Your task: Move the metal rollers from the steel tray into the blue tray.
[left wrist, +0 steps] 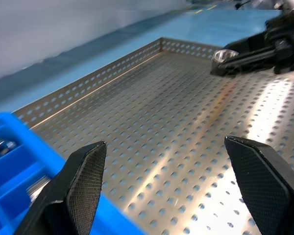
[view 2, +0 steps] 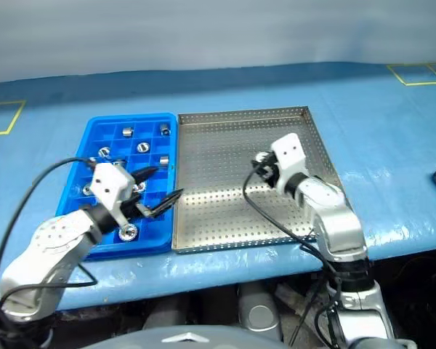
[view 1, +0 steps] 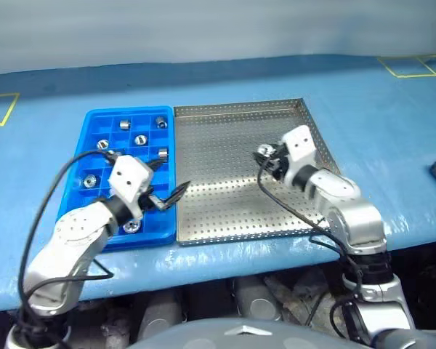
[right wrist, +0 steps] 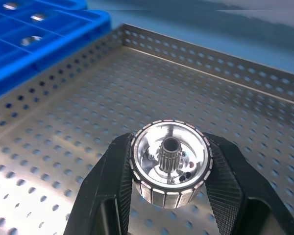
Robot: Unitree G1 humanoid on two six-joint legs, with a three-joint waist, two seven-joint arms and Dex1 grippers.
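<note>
- One metal roller (right wrist: 169, 164) sits clamped between the two black fingers of the right gripper (view 1: 264, 153), a finger pressed to each side of it, its hollow centre with a small toothed hub facing the wrist camera.
- That roller hangs above the steel tray (view 1: 225, 196), near the tray's middle, slightly toward 2 o'clock.
- The steel tray's perforated floor shows no other rollers lying on it.
- The blue tray (view 1: 91, 124) lies just beside the steel tray, at its 9 o'clock side, long edges touching.
- Several more rollers (view 1: 139, 139) rest in the blue tray's square compartments, one to a cell, spread from the far rows to the near edge.
- The left gripper (view 1: 168, 198) is over the near seam between the two trays, at about 8 to 9 o'clock from the held roller; its fingers (left wrist: 83, 176) stand wide apart with nothing between them.
- Both trays rest on a blue table cover (view 1: 363, 109).
</note>
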